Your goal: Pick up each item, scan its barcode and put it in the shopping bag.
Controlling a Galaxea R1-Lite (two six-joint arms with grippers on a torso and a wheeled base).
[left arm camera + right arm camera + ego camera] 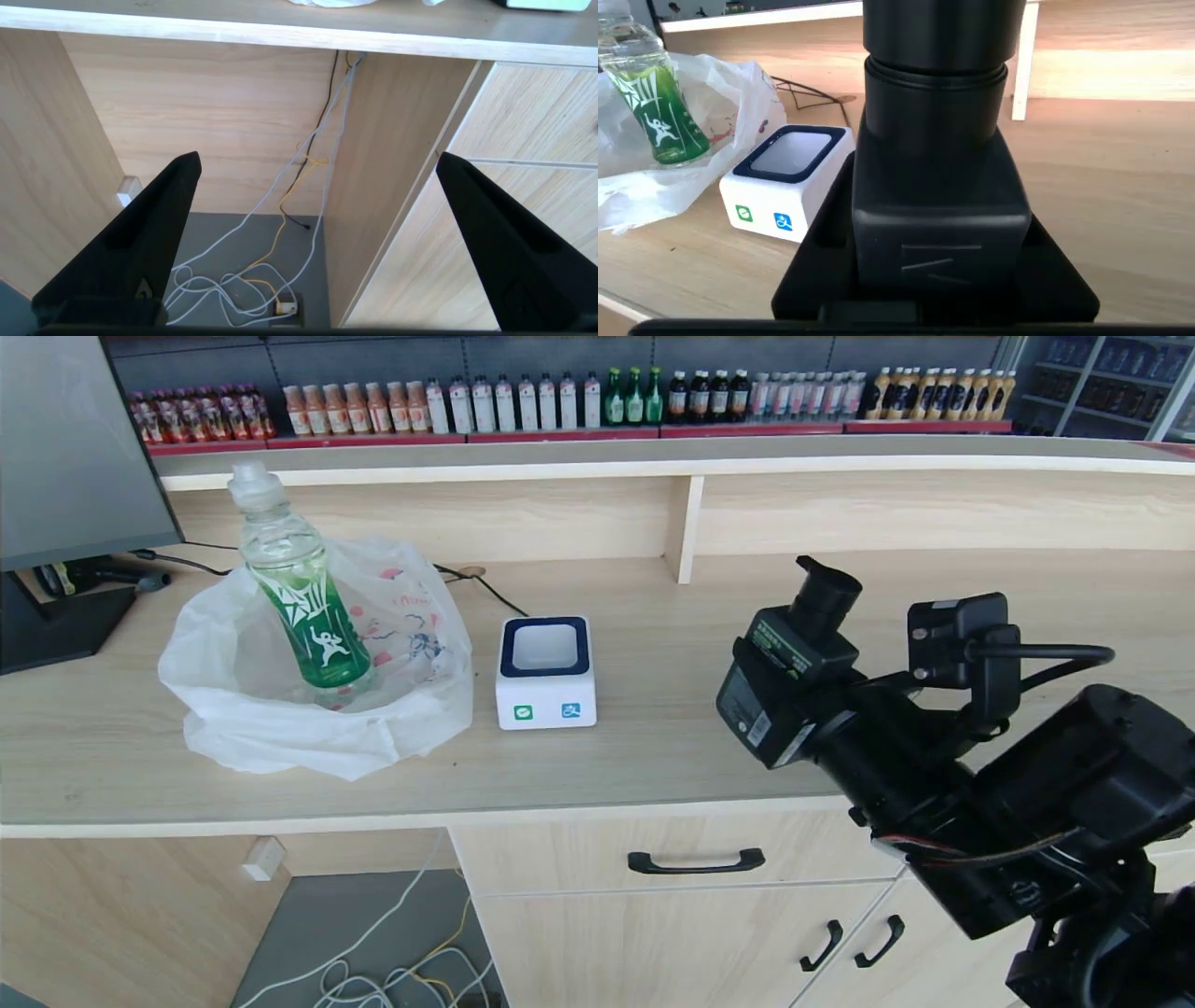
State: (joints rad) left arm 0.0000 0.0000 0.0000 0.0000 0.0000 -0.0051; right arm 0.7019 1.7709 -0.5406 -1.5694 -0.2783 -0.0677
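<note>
— Head view?
— A bottle [299, 597] is leaning in the bag [280, 737] on the surface [653, 756], with the scanner [546, 672] sitting just beside it. The right tool [822, 719] is gripping a black item [794, 653] near the surface's front edge.
— Left wrist?
— The left tool [318, 159] is gaping open below the surface, facing cables [280, 215].
— Right wrist?
— The item is looming before the scanner.

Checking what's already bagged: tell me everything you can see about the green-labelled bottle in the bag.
The bottle looks like clear plastic, with a pale translucent cap and a green label bearing a white figure. It is capped and stands inside the open white plastic bag, its top tilted toward the robot's left. The bag lies on the wooden counter, left of the white scanner. Only the bag touches it.
</note>
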